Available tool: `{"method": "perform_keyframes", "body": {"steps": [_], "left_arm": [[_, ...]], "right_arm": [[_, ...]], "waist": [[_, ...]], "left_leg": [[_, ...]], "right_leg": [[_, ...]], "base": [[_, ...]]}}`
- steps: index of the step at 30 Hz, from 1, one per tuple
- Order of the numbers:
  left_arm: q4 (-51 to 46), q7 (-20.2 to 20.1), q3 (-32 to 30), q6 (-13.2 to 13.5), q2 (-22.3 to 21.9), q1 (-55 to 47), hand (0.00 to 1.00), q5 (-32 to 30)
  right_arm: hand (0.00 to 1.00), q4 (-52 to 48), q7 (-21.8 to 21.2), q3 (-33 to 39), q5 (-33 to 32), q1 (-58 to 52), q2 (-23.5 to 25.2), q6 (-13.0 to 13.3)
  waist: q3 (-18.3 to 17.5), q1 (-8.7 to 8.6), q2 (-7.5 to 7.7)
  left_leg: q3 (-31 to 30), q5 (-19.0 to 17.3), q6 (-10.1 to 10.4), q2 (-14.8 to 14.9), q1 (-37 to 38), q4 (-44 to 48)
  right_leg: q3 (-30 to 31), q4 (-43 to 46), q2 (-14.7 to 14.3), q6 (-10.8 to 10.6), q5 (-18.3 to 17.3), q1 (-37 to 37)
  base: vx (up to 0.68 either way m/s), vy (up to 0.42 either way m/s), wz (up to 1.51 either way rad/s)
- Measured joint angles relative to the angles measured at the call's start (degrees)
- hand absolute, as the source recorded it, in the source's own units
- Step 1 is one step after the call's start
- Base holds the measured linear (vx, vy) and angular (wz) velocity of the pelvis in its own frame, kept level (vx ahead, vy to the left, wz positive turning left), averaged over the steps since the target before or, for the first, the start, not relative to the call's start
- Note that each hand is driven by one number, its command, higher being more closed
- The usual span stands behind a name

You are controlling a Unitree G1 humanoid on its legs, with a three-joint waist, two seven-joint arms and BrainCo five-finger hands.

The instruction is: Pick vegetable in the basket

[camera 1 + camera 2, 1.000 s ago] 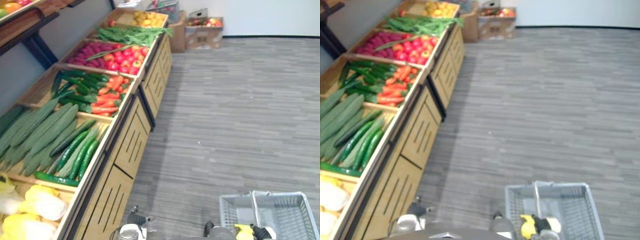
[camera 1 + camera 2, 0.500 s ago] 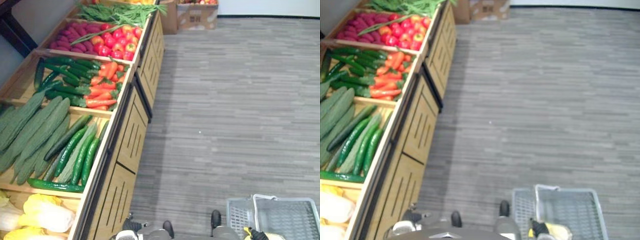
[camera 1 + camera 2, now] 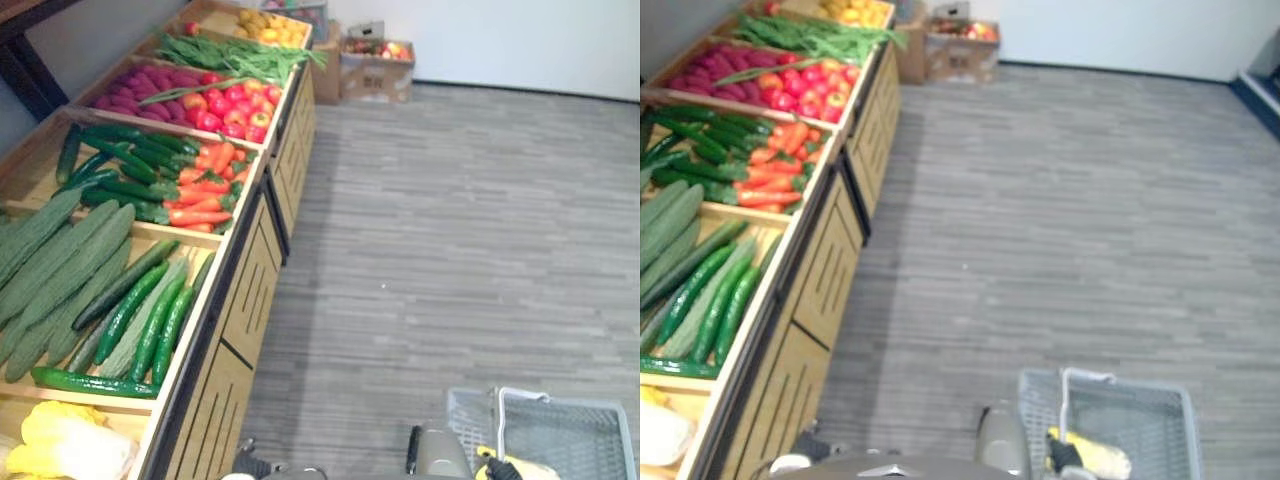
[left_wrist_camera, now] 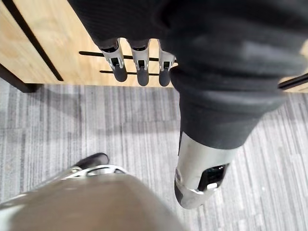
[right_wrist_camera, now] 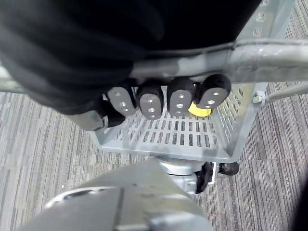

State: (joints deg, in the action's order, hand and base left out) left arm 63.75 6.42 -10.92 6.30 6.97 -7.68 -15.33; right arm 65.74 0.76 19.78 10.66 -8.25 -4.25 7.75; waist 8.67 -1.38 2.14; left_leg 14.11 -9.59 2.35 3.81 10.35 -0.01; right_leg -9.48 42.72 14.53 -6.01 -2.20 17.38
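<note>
The basket (image 3: 1038,405) sits at the lower right of the head views, over the grey floor (image 3: 450,250). The right hand (image 5: 150,102) has its fingers curled tight round the basket's handle (image 5: 269,55) and carries it. One yellow vegetable (image 3: 1098,459), a Chinese cabbage with a white stem end, lies inside the basket by the wall nearest the hand. Its yellow also shows through the mesh in the right wrist view.

The left hand (image 4: 142,72) hangs with its fingers straight and relaxed, holding nothing. It is low beside the slotted wooden front of the stand (image 3: 250,300).

The stand runs up the left side of the frame. It has cucumbers (image 3: 140,320) at lower left, carrots (image 3: 205,190) above them, and tomatoes (image 3: 225,105) higher up.

By my reading, the task is partly done: one vegetable is in the basket and the basket is in hand. If more are wanted, the free left hand would have to rise from the stand's front to one of the compartments, take a vegetable and bring it across to the basket.
</note>
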Motion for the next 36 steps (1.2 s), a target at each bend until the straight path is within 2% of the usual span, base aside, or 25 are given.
{"method": "perform_keyframes", "body": {"steps": [3, 4, 5, 6, 7, 8, 9, 10, 12, 13, 14, 15, 17, 19, 21, 22, 23, 24, 25, 26, 27, 31, 32, 34, 36], "left_arm": [[0.20, -0.13, -1.88, -0.27, -0.64, 0.71, 0.00, -0.04], [1.11, 0.01, -3.10, -0.10, -0.82, 3.71, 0.00, -0.03], [1.32, -0.09, -3.85, -0.14, -0.42, 4.58, 0.00, -0.23], [1.32, 0.29, -5.75, -0.32, -0.78, 4.76, 0.00, -0.07], [1.24, 0.27, -5.90, -0.18, -1.42, 4.54, 0.00, 0.00], [1.30, -0.02, -5.70, 0.19, -2.53, 4.30, 0.00, 0.02], [1.17, -0.03, -5.78, 0.24, -2.63, 3.86, 0.00, 0.01], [0.46, -0.04, -5.82, 0.45, -2.65, 3.26, 0.00, 0.03], [-0.28, -0.07, -8.46, 0.72, -3.05, 2.91, 0.00, 1.61], [-0.94, 0.02, -10.26, 0.53, -3.14, 2.89, 0.00, 2.42], [-1.58, 0.10, -11.91, 0.32, -3.26, 2.33, 0.00, 4.27], [-1.76, 0.64, -11.94, 0.27, -3.04, 0.91, 0.00, 6.33], [-1.85, 0.71, -11.79, 0.02, -2.82, 0.68, 0.00, 6.24], [-2.46, 0.74, -11.76, -0.09, -2.79, 0.55, 0.00, 6.07], [-3.06, 0.94, -11.24, -0.06, -3.06, 0.61, 0.00, 5.90], [-3.10, 1.08, -10.67, -0.18, -3.06, 0.54, 0.00, 5.56], [-2.54, 1.17, -9.61, -0.26, -3.20, 0.01, 0.00, 5.12], [-2.18, 1.14, -9.28, -0.26, -3.50, -0.47, 0.00, 4.98], [-1.50, 1.13, -9.24, -0.49, -3.62, -0.81, 0.00, 4.84], [-1.36, 1.16, -9.24, -0.57, -2.52, -0.04, 0.00, 3.60], [-1.30, 1.13, -9.19, -0.53, -2.35, 0.14, 0.00, 3.09], [-0.68, 1.18, -9.05, -0.62, -3.55, 0.00, 0.00, 2.07], [-0.50, 1.17, -9.03, -0.57, -3.57, 0.00, 0.00, 1.30], [0.01, 1.13, -9.02, -0.68, -3.34, -0.01, 0.00, 0.52], [0.16, 1.09, -9.01, -0.87, -4.25, -0.84, 0.00, 0.48]], "right_arm": [[1.00, 0.23, 0.01, 0.14, -0.03, 0.87, -0.66, -0.21], [1.00, 0.20, -0.21, 2.21, -0.75, 0.29, -0.16, -0.79], [1.00, 0.38, -0.40, 2.37, -0.71, -0.61, 0.16, -0.91], [1.00, 0.57, -0.49, 2.32, -0.63, -1.01, -0.34, -1.57], [1.00, 0.57, -0.43, 2.47, -0.65, -1.18, -0.66, -1.68], [1.00, 0.79, -0.54, 2.44, -0.61, 0.10, -2.10, -1.74], [1.00, 0.64, -0.54, 2.40, -0.46, 0.64, -2.61, -1.73], [1.00, 0.36, -0.61, 2.35, -0.33, 0.77, -3.57, -1.74], [1.00, 0.40, -0.56, 2.45, -0.39, -0.06, -3.71, -1.78], [1.00, 0.54, -0.50, 2.30, -0.44, -0.44, -3.70, -1.77], [1.00, 0.52, -0.41, 1.74, -0.40, -0.62, -3.83, -1.75], [1.00, 0.41, -0.24, 0.61, -0.26, -0.62, -3.83, -1.51], [1.00, 0.03, 0.06, 0.16, -0.07, -0.10, -4.72, -1.21], [1.00, 0.43, 0.11, 1.40, -0.04, 1.14, -6.11, -1.33], [1.00, 0.35, 0.12, 2.22, 0.06, 2.88, -6.62, -1.22], [1.00, 0.31, 0.04, 2.20, 0.08, 3.67, -6.50, -1.00], [1.00, 0.02, -0.02, 2.39, 0.04, 4.21, -6.14, -0.54], [1.00, -0.27, -0.04, 2.51, 0.04, 4.29, -6.02, -0.22], [1.00, -0.48, 0.03, 2.95, 0.05, 4.48, -4.62, 0.13], [1.00, -0.17, -0.14, 2.66, 0.04, 5.28, -2.89, 0.42], [1.00, -0.08, -0.14, 2.47, 0.04, 6.00, -2.39, 0.52], [1.00, -0.30, -0.63, 0.52, 0.53, 7.94, -1.67, 0.49], [1.00, -0.78, -0.95, -0.03, 0.55, 8.21, -0.87, 0.53], [1.00, -0.75, -1.15, 0.08, 0.54, 8.23, -0.27, 0.82], [1.00, -0.80, -0.78, 0.15, 0.62, 8.55, -0.41, 1.21]], "waist": [[0.88, -0.30, -1.11], [1.62, -0.27, -1.96], [1.66, -0.20, -0.36], [1.44, -0.36, -0.60], [1.13, -0.29, -1.49], [1.06, 0.03, -2.55], [0.82, 0.13, -3.01], [0.58, 0.41, -3.22], [0.56, -0.25, -2.90], [0.44, -0.12, -2.55], [0.48, 0.23, -2.07], [0.88, 0.66, -0.56], [1.14, 0.99, -0.12], [1.52, 1.24, 0.94], [1.53, 1.68, 0.88], [1.49, 1.79, 0.80], [1.29, 1.98, -0.04], [1.11, 2.17, -0.95], [0.18, 2.32, -1.04], [0.08, 1.73, 0.89], [0.04, 1.97, 1.09], [0.54, 3.47, -0.43], [0.44, 3.53, -0.66], [-0.04, 3.44, -0.69], [-0.99, 3.30, -2.55]], "left_leg": [[-1.33, 3.03, 1.36, 0.94, 0.03, -3.22], [-6.16, -2.05, 3.33, 4.36, 1.28, -2.77], [-8.17, -2.72, 4.00, 4.26, 1.60, -2.51], [-9.89, -3.88, 5.52, 6.10, 2.00, -2.18], [-9.92, -3.78, 5.13, 7.20, 1.57, -1.99], [-9.86, -0.79, 5.93, 7.85, 1.28, -1.35], [-10.05, 1.01, 7.12, 8.24, 1.05, -1.04], [-11.75, 2.09, 7.88, 8.49, -0.48, 2.30], [-16.62, 2.85, 6.70, 9.37, -8.42, 17.05], [-16.22, 5.69, 5.03, 10.03, -13.00, 24.56], [-12.82, 11.37, 4.56, 12.23, -16.53, 30.66], [-7.77, 13.57, 3.90, 14.13, -17.63, 34.12], [-0.63, 8.70, 4.89, 14.73, -18.97, 39.16], [9.10, 0.50, 1.84, 10.77, -22.81, 43.12], [17.37, -1.35, -0.44, 7.25, -26.75, 39.50], [21.53, -0.51, -1.84, 5.13, -27.72, 33.71], [25.24, 4.12, -5.51, 2.24, -27.98, 23.97], [26.46, 7.90, -8.49, 1.12, -27.64, 19.26], [28.68, 4.36, -14.83, -0.50, -24.90, 13.93], [27.29, 4.44, -15.17, -2.86, -25.03, 10.56], [26.66, 4.88, -15.01, -3.64, -24.98, 9.19], [25.58, 5.24, -14.93, -5.97, -19.09, 5.93], [25.13, 5.40, -14.40, -6.71, -17.34, 4.14], [24.15, 6.60, -12.09, -8.02, -15.75, 0.04], [23.12, 7.45, -7.94, -7.87, -15.00, -4.48]], "right_leg": [[-2.80, 0.05, -0.03, 0.30, -0.44, 0.32], [3.80, -18.98, -2.97, -2.48, -2.84, 2.36], [3.98, -23.69, -1.46, -3.81, -1.92, 2.37], [3.25, -22.64, -2.16, -4.90, 0.33, 1.88], [2.01, -22.22, -2.92, -3.97, -1.01, 1.93], [1.42, -18.19, -3.31, -2.18, -2.67, 3.15], [1.06, -16.81, -3.33, -1.70, -3.78, 3.29], [-0.46, -15.55, -3.12, -1.54, -6.73, 1.89], [-6.24, -17.96, -2.06, -1.03, -9.71, -3.36], [-8.78, -20.07, -2.21, -0.62, -10.07, -6.13], [-11.19, -23.30, -2.72, -0.03, -9.93, -10.03], [-13.33, -26.25, -2.71, 0.26, -9.98, -13.85], [-14.24, -29.59, -2.38, 0.70, -10.22, -18.82], [-15.86, -32.62, -0.62, 0.90, -10.34, -25.19], [-17.82, -32.74, -0.68, 0.87, -10.34, -27.20], [-18.90, -32.64, -1.27, 0.78, -10.37, -28.14], [-19.59, -32.12, -3.07, 0.49, -10.54, -29.36], [-19.67, -31.53, -4.49, -0.06, -10.88, -29.95], [-20.11, -30.98, -5.64, -0.93, -11.93, -30.80], [-20.08, -31.53, -5.85, -0.48, -12.63, -30.60], [-19.99, -32.99, -6.11, -0.49, -12.61, -30.59], [-17.91, -38.65, -6.17, -0.64, -11.98, -33.71], [-17.90, -38.71, -6.15, -0.27, -10.51, -33.33], [-18.32, -37.29, -6.09, -0.72, -9.76, -32.49], [-18.37, -28.89, -6.09, -0.74, -9.74, -27.96]], "base": [[0.35, -0.130, 0.46], [0.55, -0.360, 1.05], [0.72, -0.566, 1.30], [0.38, -0.334, 0.79], [0.50, -0.368, 0.49], [0.31, -0.198, 0.21], [0.45, -0.306, 0.40], [0.36, -0.268, 0.86], [0.36, -0.261, 1.23], [0.35, -0.250, 1.07], [0.44, -0.273, 1.02], [0.37, -0.220, 0.76], [0.36, -0.185, 0.79], [0.34, -0.101, 1.04], [0.29, 0.030, 0.81], [0.40, 0.130, 0.77], [0.36, 0.153, 0.49], [0.40, 0.190, 0.60], [0.40, 0.171, 0.86], [0.37, 0.138, 0.92], [0.28, 0.069, 0.68], [0.17, -0.017, 0.18], [0.03, -0.082, 0.18], [-0.01, -0.086, 0.15], [-0.06, -0.035, 0.10]]}}
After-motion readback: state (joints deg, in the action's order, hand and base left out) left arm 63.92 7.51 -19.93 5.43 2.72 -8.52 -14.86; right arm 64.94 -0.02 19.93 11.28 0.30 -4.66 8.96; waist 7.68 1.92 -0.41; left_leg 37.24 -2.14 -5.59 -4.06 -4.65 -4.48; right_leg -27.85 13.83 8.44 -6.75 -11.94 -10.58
